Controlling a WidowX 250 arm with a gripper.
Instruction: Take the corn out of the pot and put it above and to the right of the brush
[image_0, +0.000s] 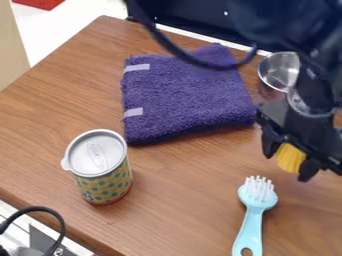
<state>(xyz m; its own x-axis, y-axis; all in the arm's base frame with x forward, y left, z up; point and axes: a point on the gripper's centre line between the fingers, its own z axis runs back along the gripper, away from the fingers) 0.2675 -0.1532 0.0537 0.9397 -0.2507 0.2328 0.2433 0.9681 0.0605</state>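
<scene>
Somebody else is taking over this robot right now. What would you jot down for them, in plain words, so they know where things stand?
End effector: closed on the yellow corn.
Places: the corn is above and slightly right of the blue brush in the camera view; the metal pot is farther back, beside the purple towel.
Done: corn out of the pot and roughly over its target area.
Left: judging from this view, set it down if needed, let go, back away. I can't tell whether the corn touches the table.
</scene>
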